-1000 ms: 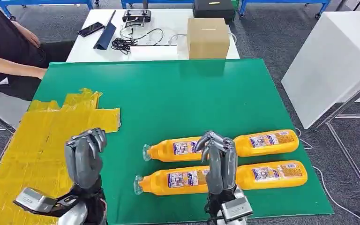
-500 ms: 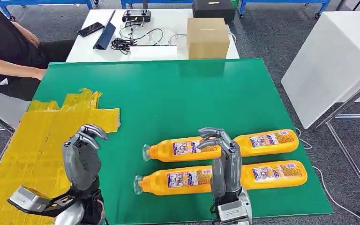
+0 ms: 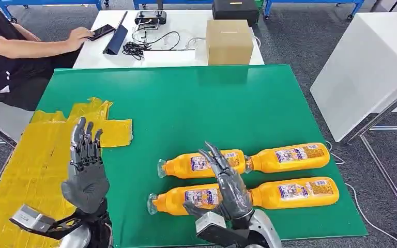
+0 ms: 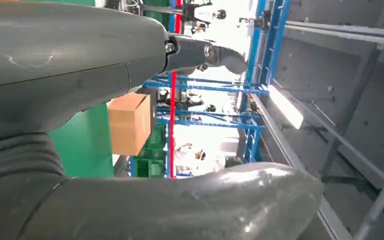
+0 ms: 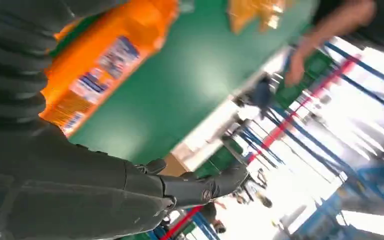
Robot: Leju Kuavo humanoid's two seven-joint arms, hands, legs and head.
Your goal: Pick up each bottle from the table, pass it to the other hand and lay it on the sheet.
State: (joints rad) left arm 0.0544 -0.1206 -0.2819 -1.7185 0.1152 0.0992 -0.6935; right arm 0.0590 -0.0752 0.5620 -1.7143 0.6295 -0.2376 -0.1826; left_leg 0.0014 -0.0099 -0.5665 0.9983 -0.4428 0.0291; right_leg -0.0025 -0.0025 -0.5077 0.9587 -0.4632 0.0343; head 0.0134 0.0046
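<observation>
Head view, left robot hand (image 3: 85,173): raised over the edge where the yellow sheet (image 3: 36,160) meets the green tabletop (image 3: 196,108); fingers straight and spread, holding nothing.
Head view, right robot hand (image 3: 225,188): fingers fanned apart, empty, above the near-left bottle (image 3: 186,199); contact cannot be told.
Head view, bottles: four orange ones lie on their sides on the green tabletop in two rows, none on the sheet. Far-left bottle (image 3: 199,164) and far-right bottle (image 3: 289,157) lie end to end; near-right bottle (image 3: 294,191) sits beside the near-left one.
Head view, surroundings: cardboard box (image 3: 229,41) on a white table (image 3: 176,54) beyond the green one, with cables (image 3: 144,46); a person (image 3: 10,57) sits at far left, a hand on a phone (image 3: 99,32).
Left wrist view: grey thumb and one finger (image 4: 200,50) extended, well apart; the cardboard box (image 4: 129,122) past the green edge; blue racking (image 4: 255,100) behind.
Right wrist view: blurred; one bottle (image 5: 105,60) close to the hand, a finger (image 5: 205,187) extended, the person's arm (image 5: 330,35) beyond.
</observation>
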